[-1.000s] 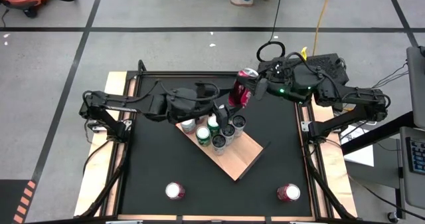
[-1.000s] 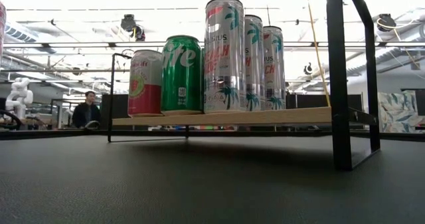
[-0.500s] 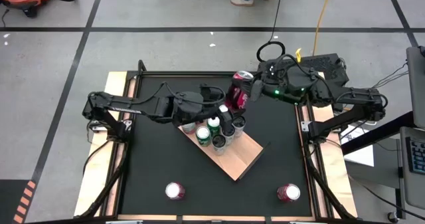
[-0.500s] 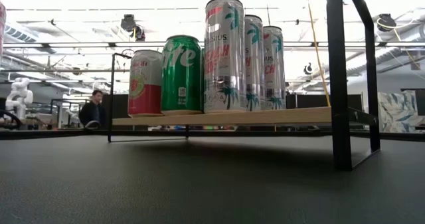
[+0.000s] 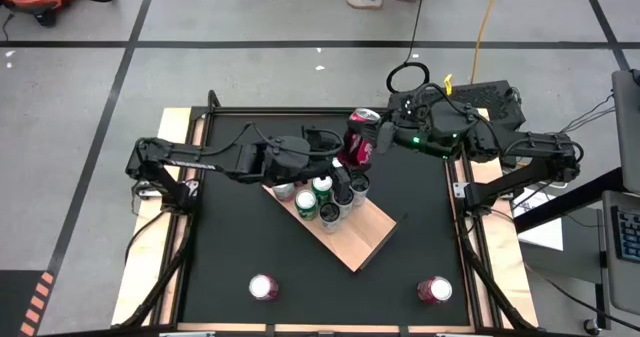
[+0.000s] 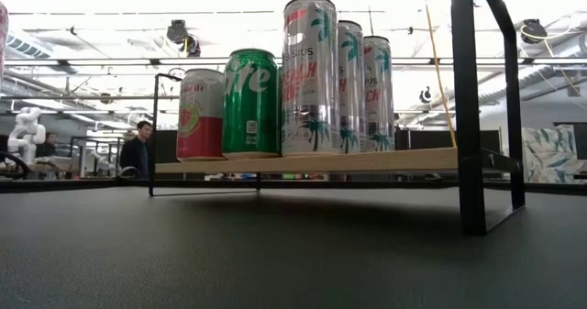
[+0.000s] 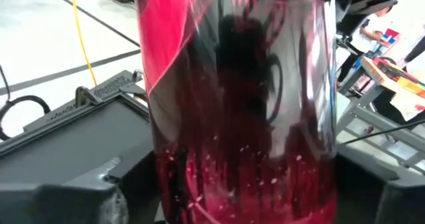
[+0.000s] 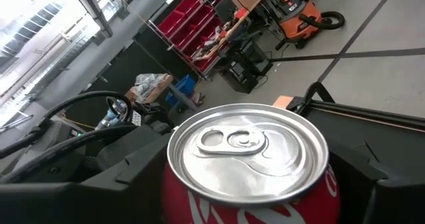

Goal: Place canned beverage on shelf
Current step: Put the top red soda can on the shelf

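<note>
Red can (image 5: pixel 361 137), glossy metal cylinder with a silver pull-tab lid, is held in the air just beyond the shelf's (image 5: pixel 362 239) far corner, above the black matte desk (image 5: pixel 230 237). Right end effector (image 5: pixel 381 137) pinches the can from the right side. Left end effector (image 5: pixel 338 149) sits right at the can's other side, fingers spread around it; can't tell if they touch. Left wrist view is filled by the can's dark red wall. Shelf is a flat light wood-grain board on black rods, angled on the desk, with at least six cans clustered at its far end: two green (image 6: pixel 250 91), pink-red (image 6: pixel 200 115), three tall silver (image 6: pixel 310 75). Two more red cans (image 5: pixel 263 287) (image 5: pixel 434 290) stand near the desk's front edge.
</note>
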Available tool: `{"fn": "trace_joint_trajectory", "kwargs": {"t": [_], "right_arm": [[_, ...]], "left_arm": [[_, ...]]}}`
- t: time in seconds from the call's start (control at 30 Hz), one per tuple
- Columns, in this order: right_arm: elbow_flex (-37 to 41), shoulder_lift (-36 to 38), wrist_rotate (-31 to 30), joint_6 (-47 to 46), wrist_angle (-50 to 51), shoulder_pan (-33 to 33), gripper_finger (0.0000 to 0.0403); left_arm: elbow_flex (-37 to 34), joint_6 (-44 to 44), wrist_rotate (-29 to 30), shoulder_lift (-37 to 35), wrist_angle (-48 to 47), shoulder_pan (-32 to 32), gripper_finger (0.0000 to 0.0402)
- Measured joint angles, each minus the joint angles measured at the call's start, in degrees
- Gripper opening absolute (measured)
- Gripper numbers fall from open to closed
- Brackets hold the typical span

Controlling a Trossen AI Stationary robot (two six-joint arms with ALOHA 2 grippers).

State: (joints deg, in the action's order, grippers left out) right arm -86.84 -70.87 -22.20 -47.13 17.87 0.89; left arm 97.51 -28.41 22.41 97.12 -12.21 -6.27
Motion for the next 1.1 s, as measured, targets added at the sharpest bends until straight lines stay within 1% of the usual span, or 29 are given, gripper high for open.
{"fn": "trace_joint_trajectory", "kwargs": {"t": [0.1, 0.17, 0.43, 0.57, 0.7, 0.87, 1.0, 1.1], "right_arm": [[0.00, 0.00, -0.06, -0.06, 0.16, 0.00, 0.0277], [0.01, 0.00, -0.07, -0.05, 0.26, -0.02, 0.0277], [0.01, -0.02, -0.09, -0.05, 0.43, -0.02, 0.0278], [0.01, 0.15, 0.60, -0.18, 0.53, -0.02, 0.0291], [0.01, 1.05, 4.44, 0.25, 0.86, -0.07, 0.0315], [0.01, 2.79, 9.65, 0.89, 0.15, -0.07, 0.0339], [0.01, 5.31, 15.39, 3.24, 0.13, -0.07, 0.0349], [0.01, 7.52, 20.57, 5.98, 0.18, -0.07, 0.0353]], "left_arm": [[0.00, -1.15, -0.14, 0.00, -0.41, -0.03, 0.0297], [0.00, -1.39, -0.17, 0.00, -0.55, -0.01, 0.0288], [0.00, -2.36, -0.35, 0.00, -0.52, -0.03, 0.0295], [0.00, -2.59, -0.93, 0.00, -0.38, -0.08, 0.0296], [0.00, -2.91, -3.61, -0.29, 0.18, -0.19, 0.0297], [-0.02, -2.81, -7.08, -0.44, 4.69, -0.20, 0.0297], [-0.04, -2.79, -12.09, -0.42, 10.74, -0.16, 0.0297], [-0.04, -2.65, -14.35, -0.44, 13.47, -0.13, 0.0297]]}}
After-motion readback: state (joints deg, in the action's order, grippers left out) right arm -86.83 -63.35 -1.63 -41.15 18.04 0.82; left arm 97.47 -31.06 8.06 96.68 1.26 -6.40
